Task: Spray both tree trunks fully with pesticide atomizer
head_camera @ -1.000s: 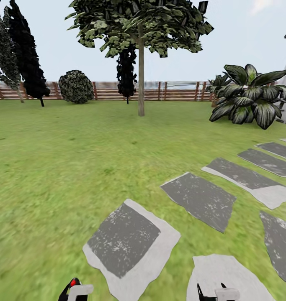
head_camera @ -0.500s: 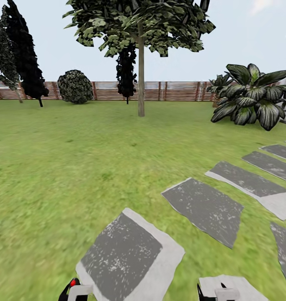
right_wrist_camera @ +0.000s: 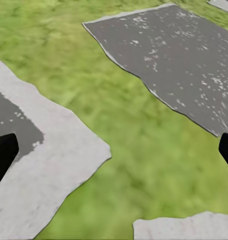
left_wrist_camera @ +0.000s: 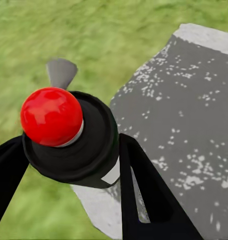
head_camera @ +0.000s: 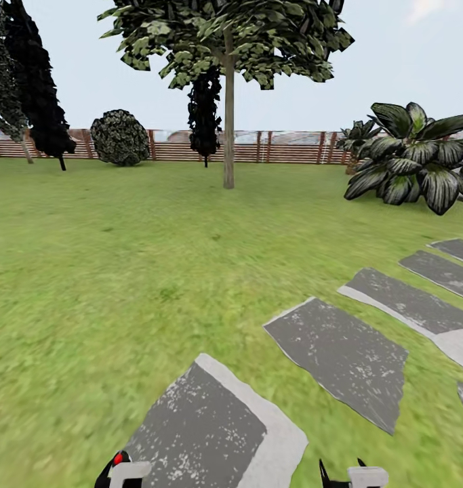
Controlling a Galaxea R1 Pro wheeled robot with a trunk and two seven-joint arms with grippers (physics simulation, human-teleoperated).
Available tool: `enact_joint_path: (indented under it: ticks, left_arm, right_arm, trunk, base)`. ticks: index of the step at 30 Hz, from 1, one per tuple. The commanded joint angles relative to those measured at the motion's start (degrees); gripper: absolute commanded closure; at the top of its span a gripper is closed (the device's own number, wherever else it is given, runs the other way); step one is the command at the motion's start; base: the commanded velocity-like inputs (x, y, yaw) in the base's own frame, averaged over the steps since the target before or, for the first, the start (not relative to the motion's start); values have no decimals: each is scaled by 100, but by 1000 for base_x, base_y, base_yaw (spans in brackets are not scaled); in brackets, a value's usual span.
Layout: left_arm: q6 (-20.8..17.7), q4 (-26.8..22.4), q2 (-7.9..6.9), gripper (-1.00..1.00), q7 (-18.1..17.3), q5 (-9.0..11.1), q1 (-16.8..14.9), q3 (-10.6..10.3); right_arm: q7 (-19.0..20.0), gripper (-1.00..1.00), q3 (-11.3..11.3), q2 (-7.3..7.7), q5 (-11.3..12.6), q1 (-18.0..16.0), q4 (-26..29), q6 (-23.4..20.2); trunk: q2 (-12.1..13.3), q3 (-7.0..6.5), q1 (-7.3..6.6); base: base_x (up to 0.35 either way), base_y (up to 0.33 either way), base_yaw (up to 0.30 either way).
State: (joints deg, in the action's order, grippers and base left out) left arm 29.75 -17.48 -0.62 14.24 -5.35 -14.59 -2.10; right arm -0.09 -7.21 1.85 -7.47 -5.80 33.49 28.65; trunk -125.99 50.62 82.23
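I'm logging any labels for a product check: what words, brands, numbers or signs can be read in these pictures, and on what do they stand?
None: no readable text on anything here.
The atomizer in the left claw, black with a red knob, carries only a pale blank patch.
The stepping stones, fence and tree trunk carry no writing or signs.

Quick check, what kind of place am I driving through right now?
A fenced garden, by the look of it: open lawn crossed by grey stepping stones, a pale-trunked tree ahead, and a brown slatted fence along the far edge.
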Motion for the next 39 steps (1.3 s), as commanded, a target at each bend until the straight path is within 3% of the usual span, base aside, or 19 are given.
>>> enact_joint_path:
  ticks: [1, 39]
  left_arm:
    - [2, -1, 0, 100, 0, -1, 0, 0]
    - [-1, -1, -2, 100, 0, -1, 0, 0]
  right_arm:
    - [0, -100, 0, 0, 0, 0, 0, 0]
    - [0, -100, 0, 0, 0, 0, 0, 0]
  trunk:
    - [0, 0, 0]
    - [0, 0, 0]
  base:
    - [339, 0, 0]
    - [339, 0, 0]
